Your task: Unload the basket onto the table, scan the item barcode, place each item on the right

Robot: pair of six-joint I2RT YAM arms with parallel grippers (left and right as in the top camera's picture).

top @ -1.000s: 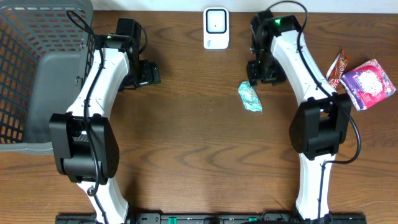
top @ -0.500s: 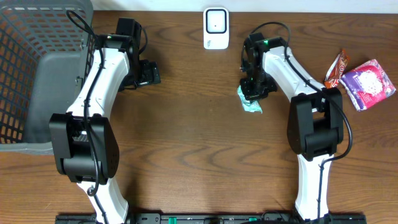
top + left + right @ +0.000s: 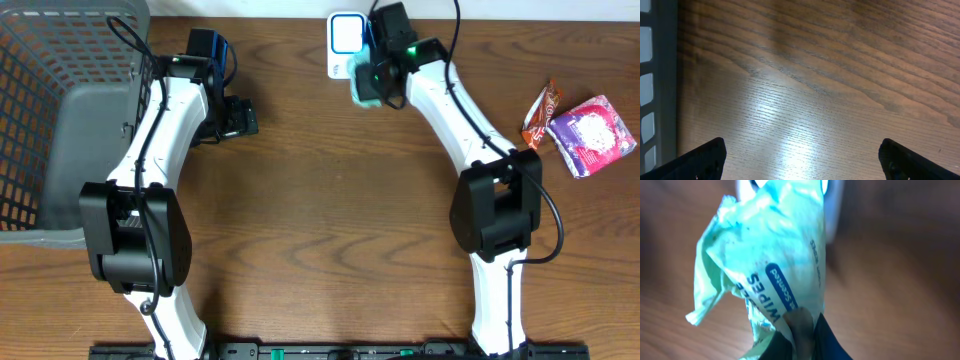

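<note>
A crumpled mint-green wipes packet [image 3: 357, 84] is up off the table just in front of the white scanner [image 3: 343, 40] at the back centre. My right gripper [image 3: 372, 78] is shut on it. In the right wrist view the packet [image 3: 775, 255] fills the frame, pinched at its lower end by my right gripper [image 3: 802, 335], with the scanner [image 3: 832, 210] blurred behind it. No barcode shows on the packet. My left gripper [image 3: 243, 117] hangs open over bare wood at the back left, its dark fingertips [image 3: 705, 157] wide apart and holding nothing.
A grey mesh basket [image 3: 60, 120] fills the left side, its wall [image 3: 660, 75] beside my left gripper. A purple packet [image 3: 592, 135] and a red-brown snack wrapper [image 3: 540, 110] lie at the right edge.
My right gripper came down on the wipes packet mid-table, shut on it, and carried it up and left to the scanner. The left arm has not moved.
</note>
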